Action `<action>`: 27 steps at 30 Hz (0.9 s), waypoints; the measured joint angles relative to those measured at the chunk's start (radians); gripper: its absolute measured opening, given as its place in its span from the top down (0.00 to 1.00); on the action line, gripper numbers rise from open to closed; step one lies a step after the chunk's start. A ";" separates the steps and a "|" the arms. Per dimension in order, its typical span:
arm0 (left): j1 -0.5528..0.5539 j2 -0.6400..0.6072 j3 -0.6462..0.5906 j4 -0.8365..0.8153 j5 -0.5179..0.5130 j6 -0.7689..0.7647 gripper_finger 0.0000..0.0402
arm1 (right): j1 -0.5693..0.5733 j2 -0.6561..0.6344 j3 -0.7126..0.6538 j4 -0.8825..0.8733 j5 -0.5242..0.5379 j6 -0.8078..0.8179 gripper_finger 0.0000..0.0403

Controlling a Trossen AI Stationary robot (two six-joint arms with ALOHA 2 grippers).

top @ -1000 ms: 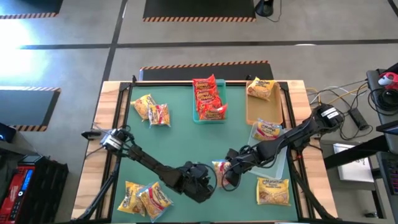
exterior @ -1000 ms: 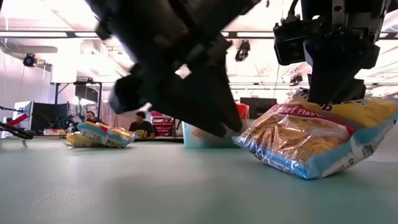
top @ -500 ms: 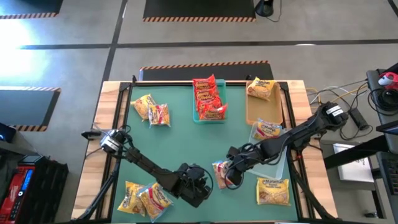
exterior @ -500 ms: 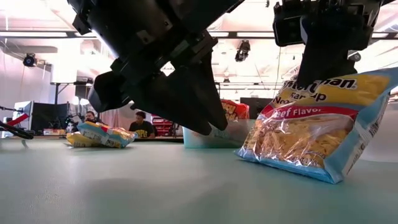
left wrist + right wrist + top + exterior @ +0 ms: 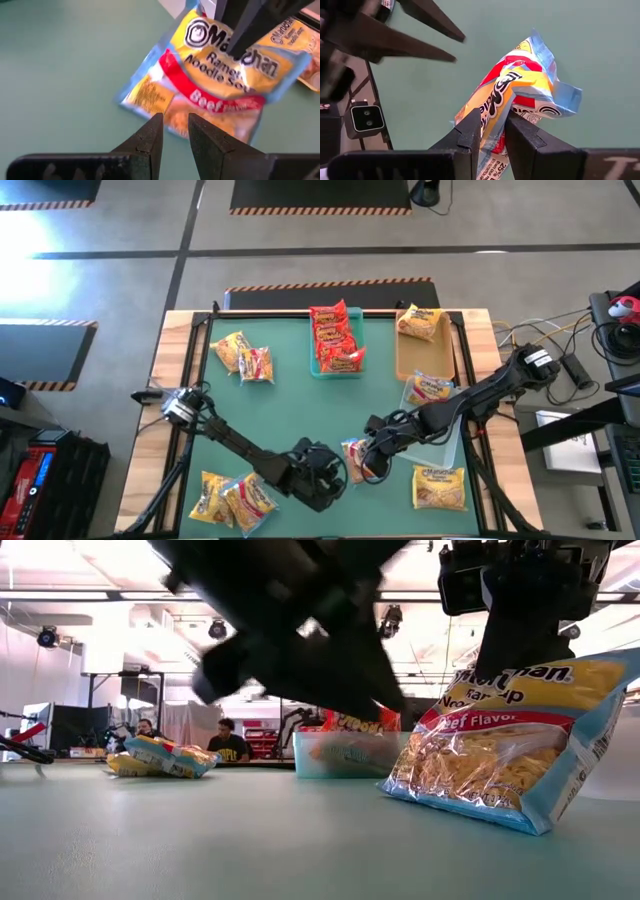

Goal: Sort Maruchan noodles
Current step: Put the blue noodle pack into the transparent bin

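Note:
My right gripper (image 5: 368, 463) is shut on a yellow Maruchan beef packet (image 5: 353, 452) with a red band and blue edges, near the table's near edge at its middle. The packet (image 5: 490, 760) fills the low view's right side. My left gripper (image 5: 322, 475) hovers just left of it, open by a narrow gap (image 5: 173, 122), its fingers pointing at the packet (image 5: 215, 75) without touching. Other packets lie flat: two at far left (image 5: 245, 356), a few at near left (image 5: 233, 498), one at near right (image 5: 440, 486). My right gripper pinches the beef packet between its two fingers (image 5: 470, 127) at the packet's raised upper part (image 5: 495, 107), coming from above and pointing down (image 5: 515, 640). The packet stands tilted, nearly upright, with its lower edge (image 5: 455, 812) on the green table.
A teal tray (image 5: 322, 368) at the far middle holds red packets. A tan tray (image 5: 405, 360) at far right holds a yellow packet, and a clear tray (image 5: 447, 442) in front of it holds another. People sit in the room beyond the table (image 5: 228, 740).
My right gripper has risen a little and tipped the beef packet from a low slant to nearly upright, its lower edge staying on the table. My left gripper rose a little and turned slightly, staying beside the packet.

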 joint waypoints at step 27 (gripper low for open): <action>0.045 0.172 0.005 0.242 0.170 0.004 0.81 | 0.000 0.000 0.000 0.000 0.001 0.037 0.75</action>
